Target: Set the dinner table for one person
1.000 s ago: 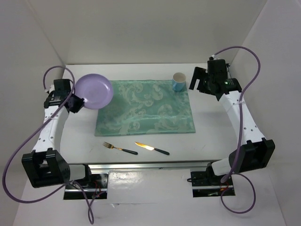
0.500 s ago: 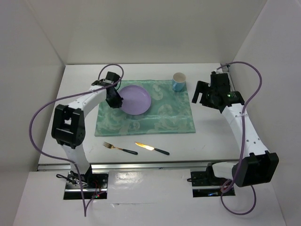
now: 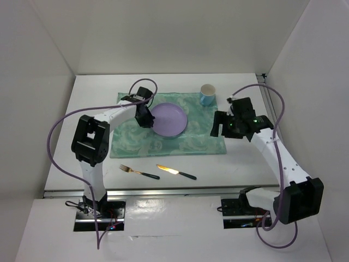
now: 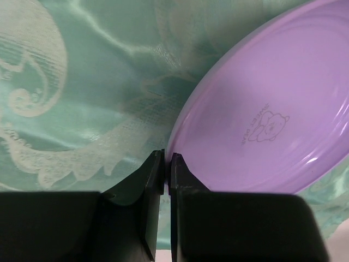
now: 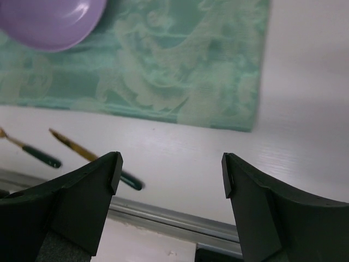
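The left gripper [image 4: 167, 158] pinches the purple plate [image 4: 262, 120] by its rim, the plate seemingly tilted over the teal cloth [image 4: 82, 82] on the dinner table [image 3: 245, 158]. The right gripper [image 5: 170, 161] hangs spread near the cloth's corner.

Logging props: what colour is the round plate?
The round plate is pale purple, clearest in the left wrist view.

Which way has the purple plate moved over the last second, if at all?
Yes: the plate, in the left gripper, moved right, from left of the cloth to over its middle.
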